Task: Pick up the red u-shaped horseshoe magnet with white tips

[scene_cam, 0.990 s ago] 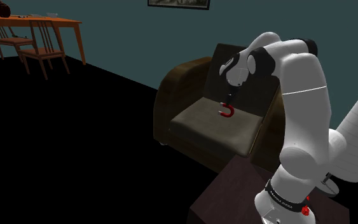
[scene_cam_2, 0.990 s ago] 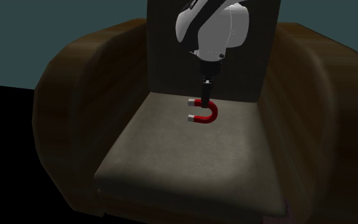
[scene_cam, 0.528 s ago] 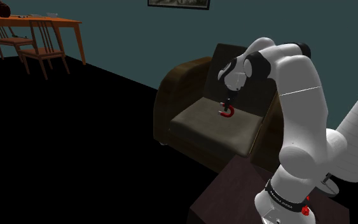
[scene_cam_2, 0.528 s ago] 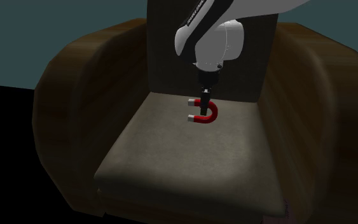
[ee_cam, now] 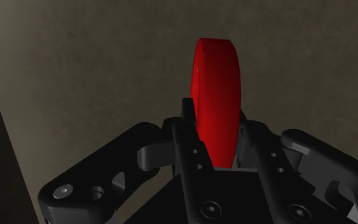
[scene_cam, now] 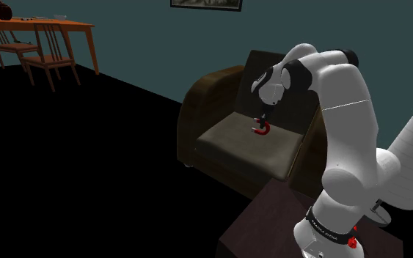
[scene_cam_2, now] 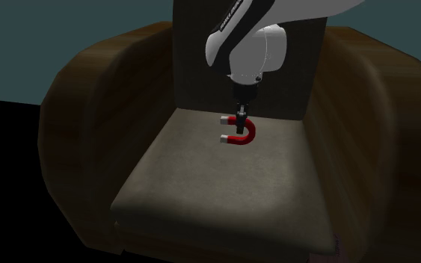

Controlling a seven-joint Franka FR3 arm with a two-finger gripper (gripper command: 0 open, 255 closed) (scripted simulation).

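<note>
Two black fingers of the gripper (scene_cam_2: 240, 124) stand narrow, one on each flat side of the red horseshoe magnet (scene_cam_2: 250, 134). In the wrist view they look pressed against it, so I judge it clasped. The magnet stands upright on the seat cushion (scene_cam_2: 201, 187) of a brown armchair (scene_cam_2: 70, 112), toward twelve o'clock on the cushion in the second exterior view, near the backrest, its whitish tips pointing to nine o'clock. The grip seems to sit on the upper limb, off-centre, so lift straight and slowly, with the free limb below. Magnet: smooth, hard, glossy, rounded bend. Cushion: dull grey-olive, matte, soft-looking. Chair arms: plump, with a faint sheen.
</note>
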